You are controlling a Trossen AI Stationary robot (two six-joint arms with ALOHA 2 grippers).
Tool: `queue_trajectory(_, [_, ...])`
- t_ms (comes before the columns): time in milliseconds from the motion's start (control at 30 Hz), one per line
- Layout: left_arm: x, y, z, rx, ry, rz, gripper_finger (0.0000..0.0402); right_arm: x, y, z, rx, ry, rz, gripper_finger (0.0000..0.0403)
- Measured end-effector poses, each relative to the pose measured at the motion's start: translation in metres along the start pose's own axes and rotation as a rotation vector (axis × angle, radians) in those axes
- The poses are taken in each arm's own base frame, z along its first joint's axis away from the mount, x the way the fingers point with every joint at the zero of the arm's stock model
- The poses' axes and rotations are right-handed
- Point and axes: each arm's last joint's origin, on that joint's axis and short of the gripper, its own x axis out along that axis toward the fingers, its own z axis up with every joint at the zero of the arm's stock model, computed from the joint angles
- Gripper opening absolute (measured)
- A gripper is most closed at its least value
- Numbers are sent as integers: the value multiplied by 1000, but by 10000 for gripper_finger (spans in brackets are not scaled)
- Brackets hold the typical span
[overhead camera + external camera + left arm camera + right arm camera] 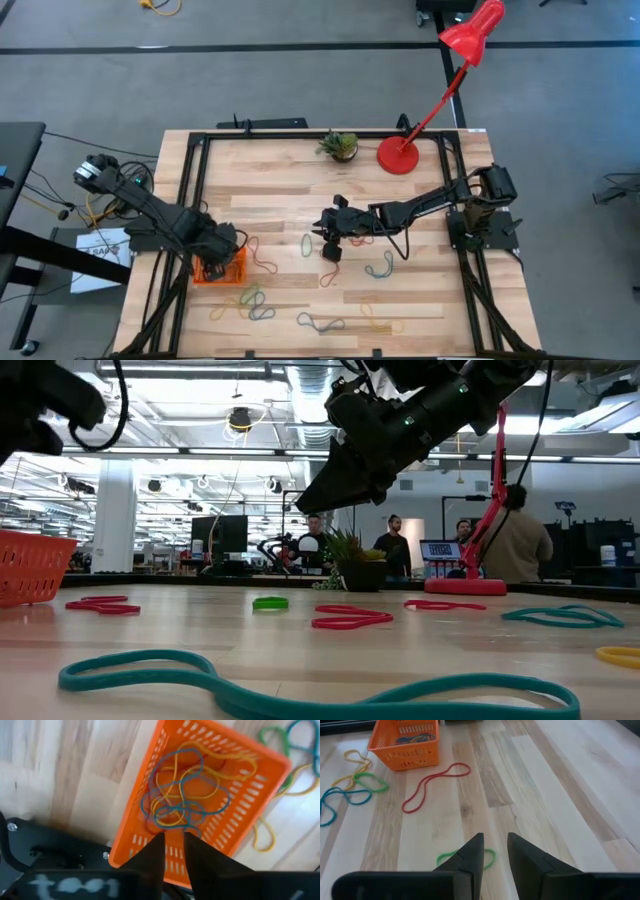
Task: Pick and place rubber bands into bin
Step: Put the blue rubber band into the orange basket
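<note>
The orange bin (222, 270) (270, 760) sits near the table's left edge and holds several blue and yellow rubber bands (185, 790). My left gripper (215, 250) (174, 842) hovers right over the bin, its fingers a narrow gap apart. My right gripper (328, 240) (300, 510) (495, 842) hangs above the table's middle, narrowly open and holding nothing. It is just over a green band (308, 243) (270, 603) (490, 857) that lies flat. A red band (435, 782) lies between that one and the bin. More loops (245, 300) lie nearer the near edge.
A red lamp base (398, 155) and a small potted plant (340, 146) stand at the far edge. Red bands (350, 620) and teal bands (380, 265) lie around the right gripper. A teal band (300, 690) lies close to the near edge. People (395, 545) stand beyond the table.
</note>
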Motion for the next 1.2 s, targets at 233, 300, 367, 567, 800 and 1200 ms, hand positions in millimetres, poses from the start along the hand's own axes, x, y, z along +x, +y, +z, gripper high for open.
queue_trajectory(233, [0,-2,2,15,-24,-22,102,0,0,0,1,-4,0,79])
queue_trajectory(300, [-3,-9,8,59,-93,-79,105,0,0,0,1,-4,0,79])
queue_trajectory(367, [-7,-17,14,120,-184,-137,106,0,0,0,1,-4,1,79])
queue_trajectory(567, [-15,-40,30,320,-429,-289,106,0,0,0,1,-4,0,79])
queue_trajectory(800, [11,-66,32,705,-424,-235,106,0,0,0,0,3,0,79])
queue_trajectory(1200, [70,-114,38,877,-283,-315,102,0,0,0,0,3,0,79])
